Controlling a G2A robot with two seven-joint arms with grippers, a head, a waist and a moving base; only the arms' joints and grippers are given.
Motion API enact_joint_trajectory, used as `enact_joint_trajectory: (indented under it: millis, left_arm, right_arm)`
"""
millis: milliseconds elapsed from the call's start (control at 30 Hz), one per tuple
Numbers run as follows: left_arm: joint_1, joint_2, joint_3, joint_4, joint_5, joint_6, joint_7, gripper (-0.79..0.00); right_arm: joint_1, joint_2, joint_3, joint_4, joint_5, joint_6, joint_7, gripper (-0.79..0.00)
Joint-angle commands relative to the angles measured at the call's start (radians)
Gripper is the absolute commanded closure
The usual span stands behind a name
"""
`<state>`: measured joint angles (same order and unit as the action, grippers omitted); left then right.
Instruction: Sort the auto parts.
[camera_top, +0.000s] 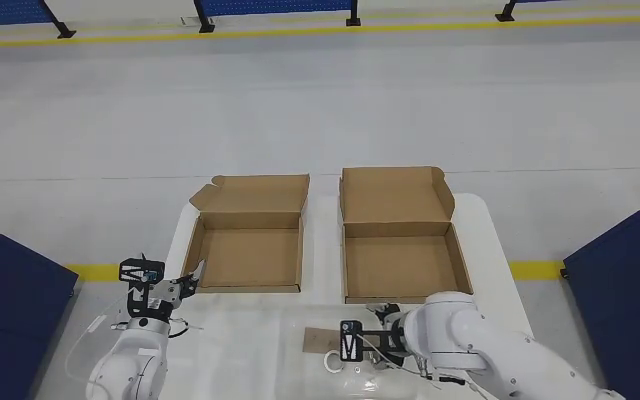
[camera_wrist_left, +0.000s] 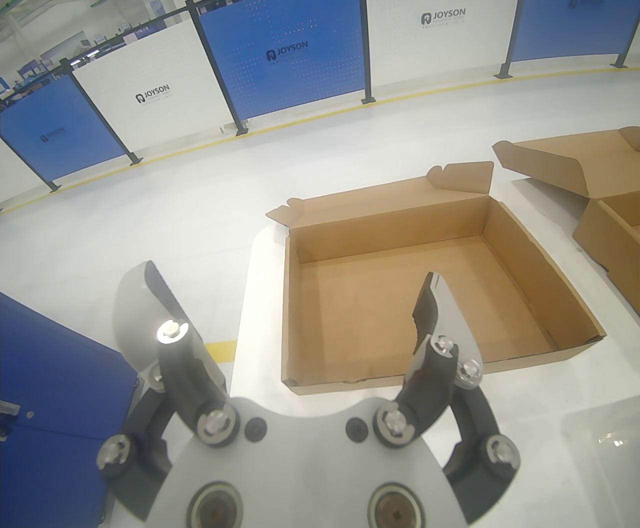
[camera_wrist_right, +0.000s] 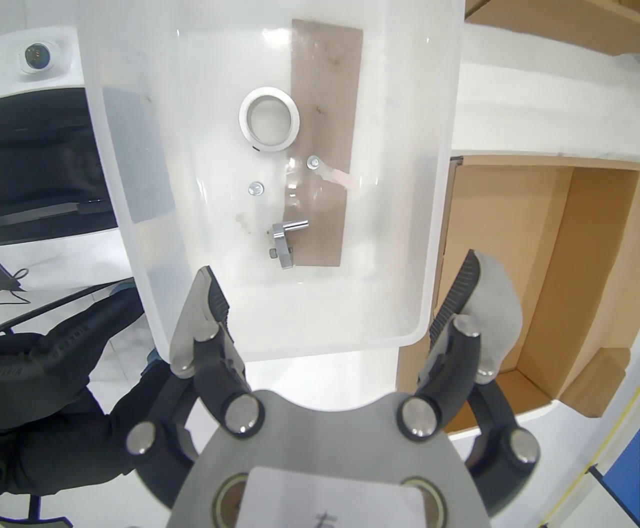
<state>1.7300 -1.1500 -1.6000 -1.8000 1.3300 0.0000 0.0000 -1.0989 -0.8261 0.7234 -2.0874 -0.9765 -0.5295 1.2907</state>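
White table (camera_top: 320, 255), top and wrist views. 2 open cardboard boxes are set side by side on it, the left box (camera_top: 250, 257) and the right box (camera_top: 400, 265), lids folded back at the far side. The auto parts are held in a clear plastic bin (camera_wrist_right: 125, 150) at the near edge, just near of the right box: 1 ring (camera_wrist_right: 269, 119), 2 small bolts (camera_wrist_right: 256, 188), 1 metal bracket (camera_wrist_right: 286, 242). A grey label (camera_wrist_right: 135, 155) is seen on the bin wall and a brown strip (camera_wrist_right: 325, 100) at its floor (no writing can be made out on either). The left gripper (camera_wrist_left: 290, 275) is held spread wide, holding nothing, at the left box's near left corner. The right gripper (camera_wrist_right: 339, 265) is likewise spread, over the bin's end. The room is bounded by blue and white partition panels (camera_wrist_left: 280, 55) bearing printed logos; a yellow line (camera_top: 300, 30) is marked on the pale floor.
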Motion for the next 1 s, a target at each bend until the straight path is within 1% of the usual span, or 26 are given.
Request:
enact_joint_trajectory:
  millis: [0,300,400,467,967]
  left_arm:
    - [0.0,0.0,0.0,0.0,0.0,0.0,0.0,-0.785]
    - [0.0,0.0,0.0,0.0,0.0,0.0,0.0,-0.785]
    - [0.0,0.0,0.0,0.0,0.0,0.0,0.0,-0.785]
    - [0.0,0.0,0.0,0.0,0.0,0.0,0.0,-0.785]
    - [0.0,0.0,0.0,0.0,0.0,0.0,0.0,-0.785]
  right_arm:
    - [0.017,-0.003,-0.027,0.0,0.01,0.041,0.041,-0.785]
    - [0.182,-0.032,-0.197,0.01,0.122,0.205,0.205,-0.785]
    - [0.236,-0.049,-0.247,0.036,0.168,0.245,0.245,-0.785]
    - [0.263,-0.059,-0.272,0.07,0.185,0.245,0.245,-0.785]
    - [0.27,-0.063,-0.28,0.079,0.188,0.245,0.245,-0.785]
